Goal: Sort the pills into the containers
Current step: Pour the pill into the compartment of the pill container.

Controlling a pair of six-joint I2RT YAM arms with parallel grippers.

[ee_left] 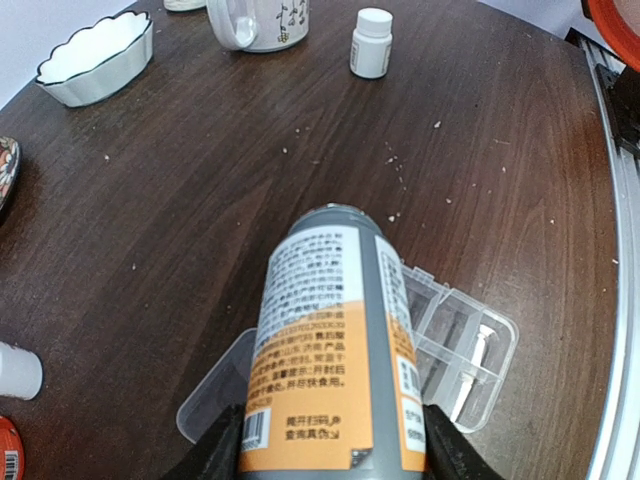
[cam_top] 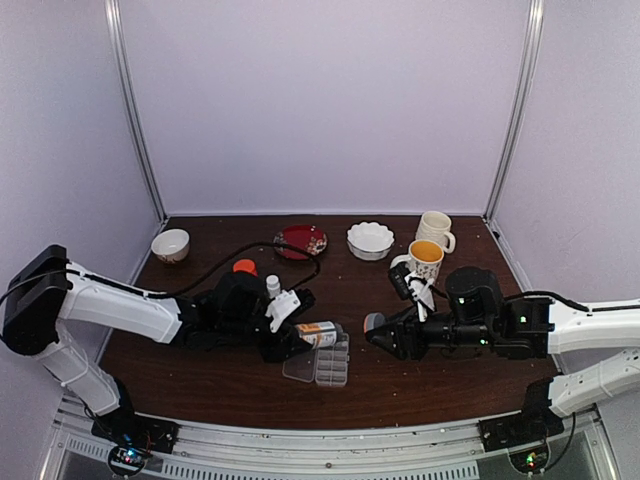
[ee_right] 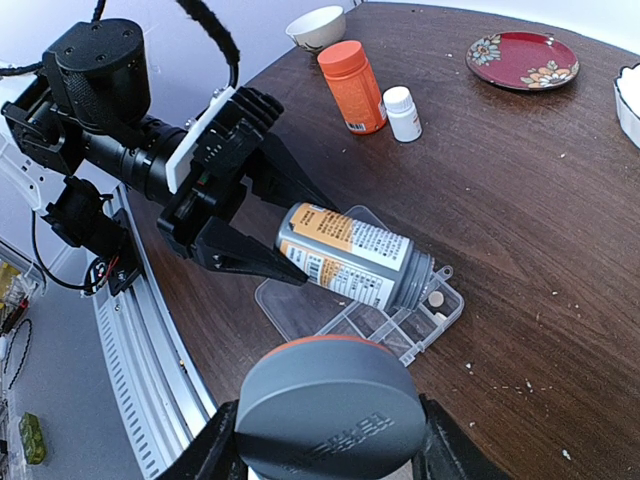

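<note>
My left gripper (ee_left: 333, 450) is shut on a grey bottle (ee_left: 335, 340) with an orange and white label. The bottle is tipped, its open mouth over the clear pill box (ee_left: 470, 350), whose lid lies open flat. In the right wrist view, two beige pills (ee_right: 436, 298) lie in a corner container of the box (ee_right: 385, 325), just under the bottle's (ee_right: 350, 255) mouth. My right gripper (ee_right: 325, 450) is shut on the bottle's grey cap (ee_right: 330, 410), held above the table to the right of the box. From above, bottle (cam_top: 318, 333) and box (cam_top: 327, 366) sit between both arms.
An orange bottle (ee_right: 352, 85) and a small white bottle (ee_right: 402, 112) stand behind the left arm. At the back are a small bowl (cam_top: 170, 244), a red plate (cam_top: 301, 241), a scalloped white bowl (cam_top: 370, 240) and two mugs (cam_top: 426, 258). Another white bottle (ee_left: 372, 42) stands near them.
</note>
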